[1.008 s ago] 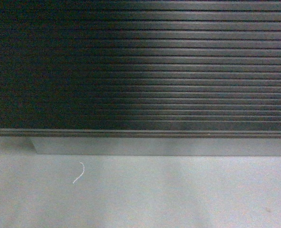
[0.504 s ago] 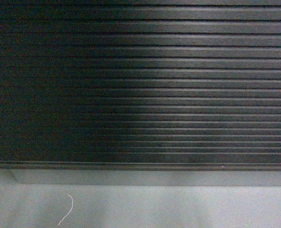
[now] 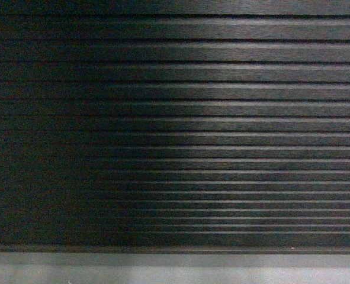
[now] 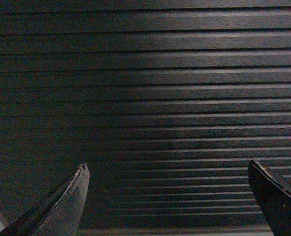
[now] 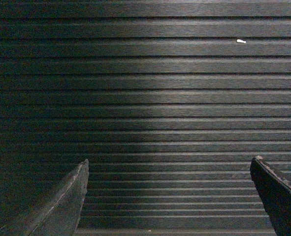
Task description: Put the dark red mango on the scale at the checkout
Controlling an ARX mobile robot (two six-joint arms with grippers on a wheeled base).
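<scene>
The checkout's [image 3: 175, 136] dark, horizontally ribbed front fills the head view and both wrist views [image 4: 150, 83] [image 5: 150, 83]. The dark red mango and the scale are out of view. My left gripper [image 4: 167, 169] faces the ribbed panel, open, its two dark fingers wide apart with nothing between them. My right gripper [image 5: 169, 166] is likewise open and empty, pointing at the same ribbed front. Neither gripper shows in the head view.
A thin strip of pale grey floor [image 3: 175, 275] runs under the counter's base at the bottom of the head view. A small white speck [image 5: 241, 41] sits on one rib in the right wrist view.
The ribbed front has grown and slid down in the head view. The floor strip has shrunk to a sliver, and the white thread on the floor has dropped out of view.
</scene>
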